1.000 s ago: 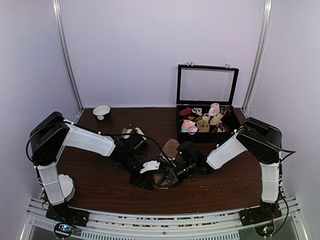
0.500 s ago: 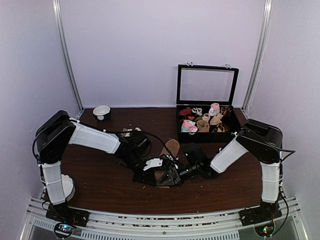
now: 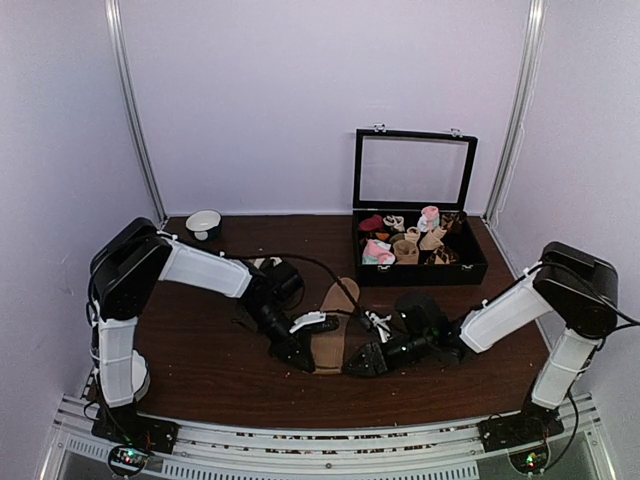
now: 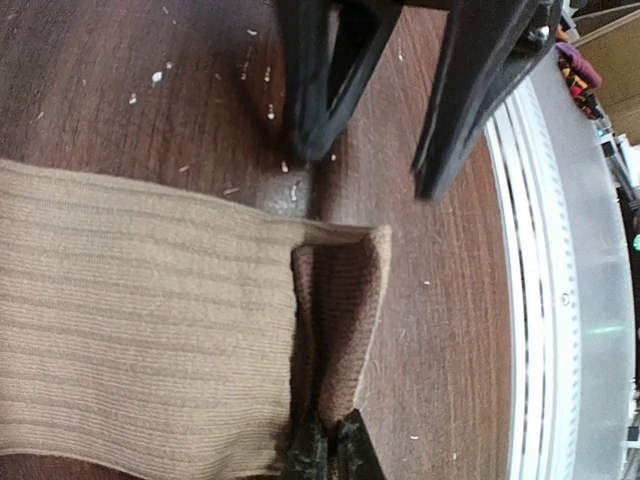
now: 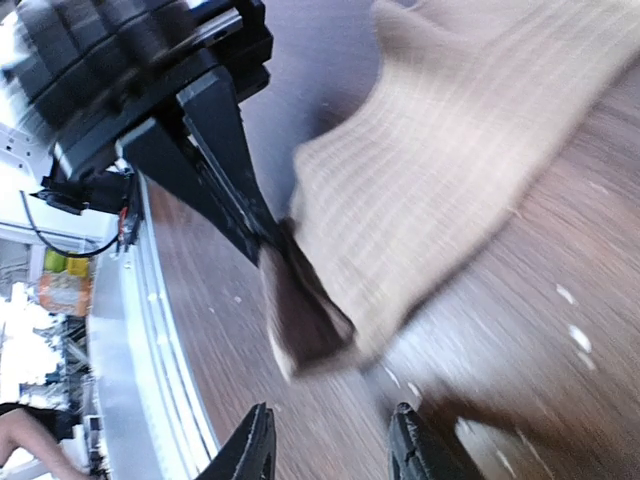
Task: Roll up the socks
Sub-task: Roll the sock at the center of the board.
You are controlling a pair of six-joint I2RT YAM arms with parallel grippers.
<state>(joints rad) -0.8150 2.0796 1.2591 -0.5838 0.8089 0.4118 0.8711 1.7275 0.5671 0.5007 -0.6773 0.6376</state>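
Note:
One tan ribbed sock lies stretched out on the brown table, its near end folded over. In the left wrist view the sock fills the left side, and my left gripper is shut on its darker folded end. My right gripper stands open just right of that end, apart from the fabric. The right wrist view shows its fingertips wide apart below the sock, holding nothing. A second tan piece peeks out behind the left arm, mostly hidden.
An open black box with a raised lid holds several rolled socks at the back right. A small white bowl sits at the back left. A white dish rests by the left arm's base. The metal front rail runs close by.
My right gripper opened, let go of the sock and drew back to the right. My left gripper shut on the sock's folded end. The sock now lies less covered by my grippers.

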